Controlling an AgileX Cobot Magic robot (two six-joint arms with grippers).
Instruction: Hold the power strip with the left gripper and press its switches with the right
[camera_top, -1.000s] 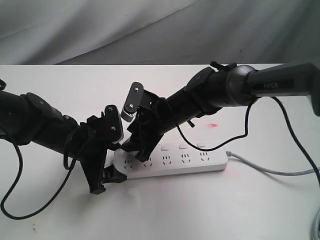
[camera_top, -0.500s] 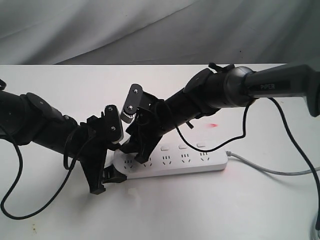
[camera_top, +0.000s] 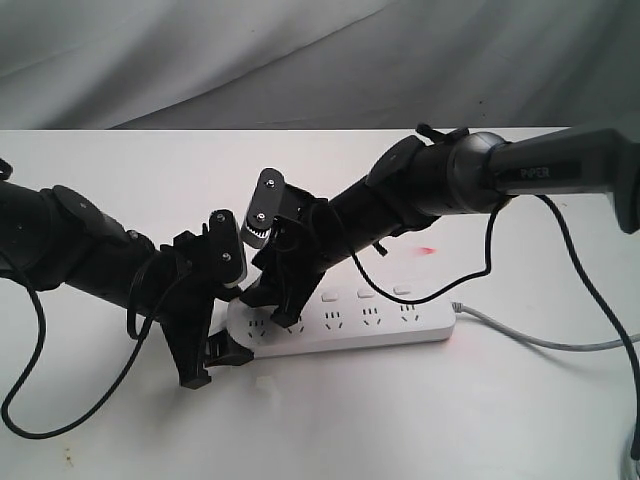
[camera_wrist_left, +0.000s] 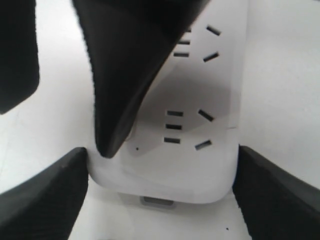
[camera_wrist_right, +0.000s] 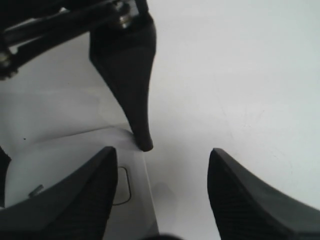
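The only writing that can be read is "PIPER", in pale letters on the grey tube (camera_top: 560, 165) of the right arm, up and to the right of the power strip (camera_top: 350, 325). The strip lies flat on the white table (camera_top: 450, 420), sockets up. Its grey cord (camera_top: 540, 340) leaves the right end and trails towards the picture's right edge.

The left gripper (camera_wrist_left: 162, 187) straddles the strip's left end. Its fingers (camera_wrist_left: 45, 200) sit one against each long side, pinching the strip across its width with no gap showing. The right gripper (camera_wrist_right: 162, 200) comes down just right of that end, its fingers spread with nothing between them. One finger (camera_wrist_left: 120, 75) has its tip on the strip's top near the back edge; whether it rests on a switch I cannot tell. The other hangs over the table behind the strip. Three switches (camera_top: 365, 295) show in a row along the strip's back edge, right of the right gripper; any farther left are hidden by it.

In front of the strip, bare table runs to the picture's lower edge. A looping black cable (camera_top: 30, 400) lies left of the strip. Behind the strip the table shows a small red spot (camera_top: 428, 249) and ends at a grey cloth (camera_top: 300, 60).
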